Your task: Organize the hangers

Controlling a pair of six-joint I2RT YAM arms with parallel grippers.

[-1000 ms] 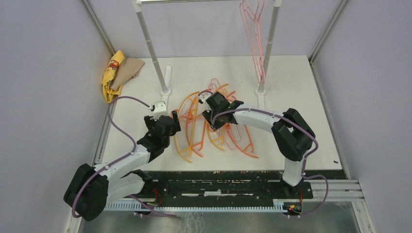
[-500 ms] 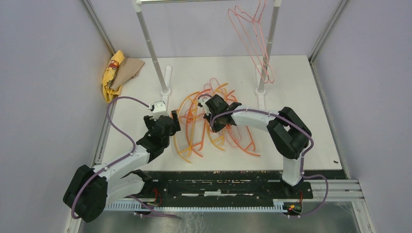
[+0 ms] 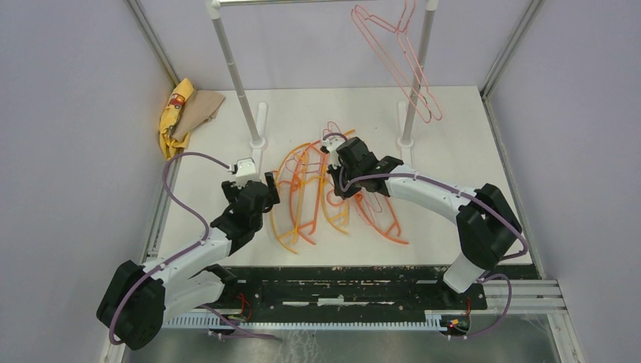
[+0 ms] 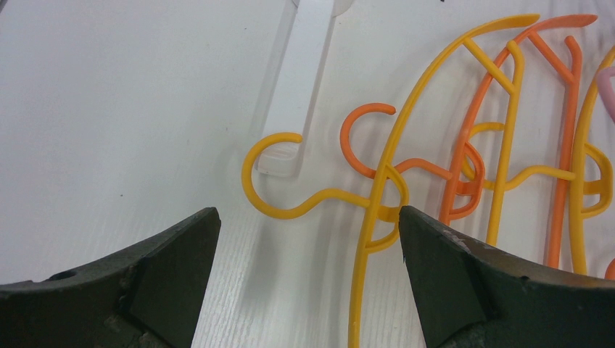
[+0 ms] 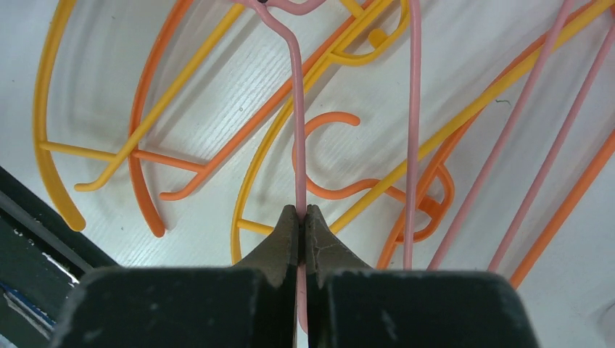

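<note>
The right tool (image 5: 301,217) is clamped tight on the wire of a pink hanger (image 5: 298,123), which lies on the pile of orange and yellow hangers (image 3: 302,200) midway between the left and right edges of the counter (image 3: 469,151). You see the left tool (image 4: 308,215) spread wide and low over the hook of a yellow hanger (image 4: 279,213), gripping nothing.
</note>
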